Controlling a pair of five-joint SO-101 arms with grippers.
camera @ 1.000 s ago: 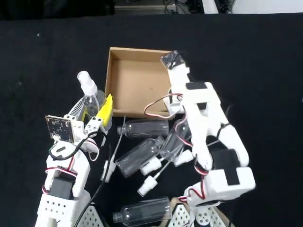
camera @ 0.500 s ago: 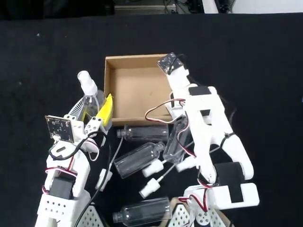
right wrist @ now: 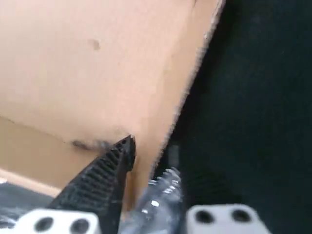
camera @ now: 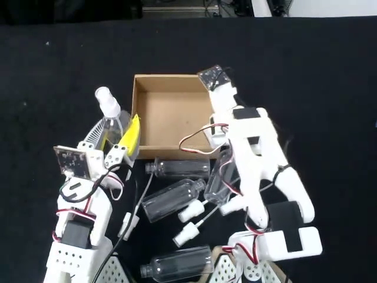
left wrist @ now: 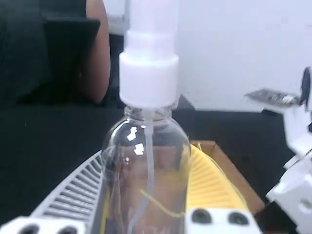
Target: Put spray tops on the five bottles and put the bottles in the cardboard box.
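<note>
Bottles (camera: 171, 199) without tops lie near on the bench (camera: 330, 88), box (camera: 171, 118) beyond.
Left hand (camera: 116, 131) holds a capped bottle (left wrist: 146, 161) upright just left of the box; right hand (right wrist: 148, 161) opens at the box's right wall.

Black cloth (camera: 330, 88) covers the table (camera: 47, 59). Past its far edge lie tangled cables (camera: 235, 7) and a white panel (camera: 330, 7). The left wrist view has a plain white wall (left wrist: 234, 48) with dark furniture (left wrist: 48, 53) beside it, in even light.
</note>
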